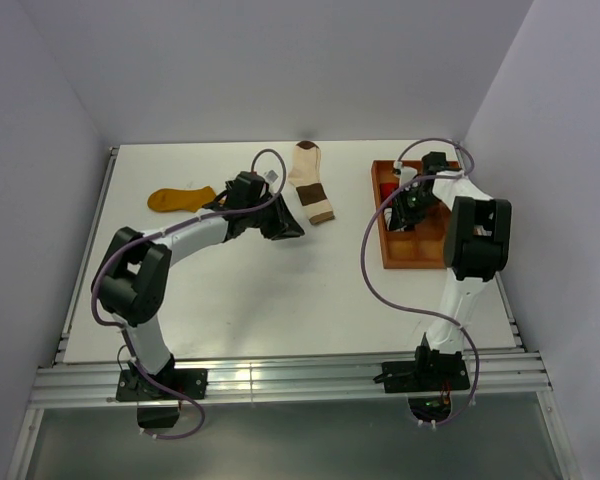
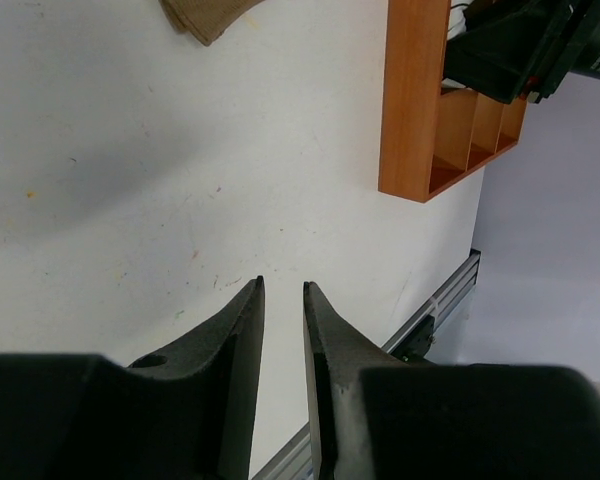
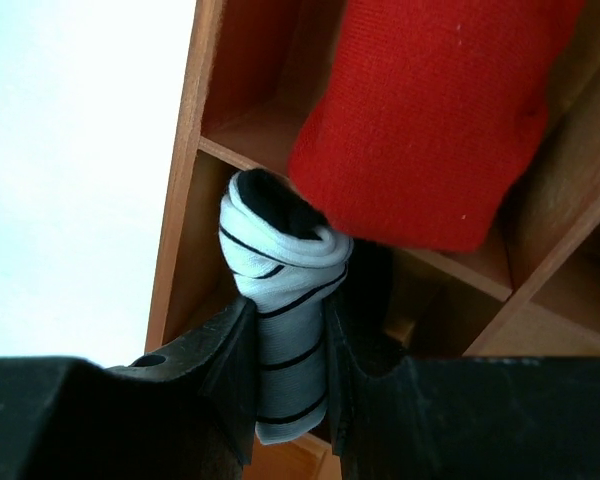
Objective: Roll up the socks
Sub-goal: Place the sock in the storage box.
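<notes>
The white table (image 1: 280, 300) is taking up most of the overhead view, with the orange-brown compartment tray (image 1: 420, 262) sitting along its right side. The right arm is reaching over that tray, and the right gripper (image 3: 288, 305) is pinching a rolled white sock with thin black stripes (image 3: 280, 260) – both fingers are pressing into the sides of the roll, which is poking out past the fingertips. In the wrist view the roll is hanging at the compartment right by the tray's outer wall, and I can't tell whether it's touching the bottom. A red sock (image 3: 430, 120) is sitting in the compartment just beside it, its edge overlapping the top of the roll. The left gripper (image 2: 282, 287) is hovering over bare table near the middle, its fingers only slightly parted – a narrow slit with nothing in it. The cream sock with brown toe and heel (image 1: 310, 180) is lying flat at the far edge, just beyond that gripper, and the mustard-yellow sock (image 1: 180, 198) is lying flat off to the left, well apart from both grippers.
</notes>
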You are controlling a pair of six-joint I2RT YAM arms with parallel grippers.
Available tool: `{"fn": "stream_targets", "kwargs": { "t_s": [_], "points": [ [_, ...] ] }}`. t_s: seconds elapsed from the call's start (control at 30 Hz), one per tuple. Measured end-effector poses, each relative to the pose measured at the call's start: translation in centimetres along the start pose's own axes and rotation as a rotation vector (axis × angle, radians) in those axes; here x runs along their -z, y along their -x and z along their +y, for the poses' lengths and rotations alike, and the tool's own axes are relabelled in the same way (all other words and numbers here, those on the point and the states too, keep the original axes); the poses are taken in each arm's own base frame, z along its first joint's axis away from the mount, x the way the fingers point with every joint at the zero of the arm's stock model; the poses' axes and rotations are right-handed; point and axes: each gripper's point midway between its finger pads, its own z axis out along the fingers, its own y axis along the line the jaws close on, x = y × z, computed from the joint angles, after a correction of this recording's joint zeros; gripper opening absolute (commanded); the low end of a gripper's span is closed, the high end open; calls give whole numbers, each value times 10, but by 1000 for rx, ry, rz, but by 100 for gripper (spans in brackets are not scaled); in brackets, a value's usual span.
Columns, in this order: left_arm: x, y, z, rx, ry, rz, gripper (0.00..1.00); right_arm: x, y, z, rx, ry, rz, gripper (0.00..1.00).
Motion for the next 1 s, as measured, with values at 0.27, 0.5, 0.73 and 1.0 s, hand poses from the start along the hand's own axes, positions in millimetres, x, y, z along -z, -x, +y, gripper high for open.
{"fn": "stream_targets", "kwargs": {
  "t_s": [0.27,0.5,0.73,1.0],
  "points": [
    [-3,-8,-2,-4,6,21,28,-5,8,5,-52,19,16,20],
    [-6,-8,-3,-15,13,27,28,2,5,2,-42,-50,-7,45],
    [-9,-8,-1,-21,21,32,29,15,7,1,-28,-102,-19,54],
    [-12,-1,1,-45,49,18,36,33,15,5,-11,-123,-57,57]
  ]
}}
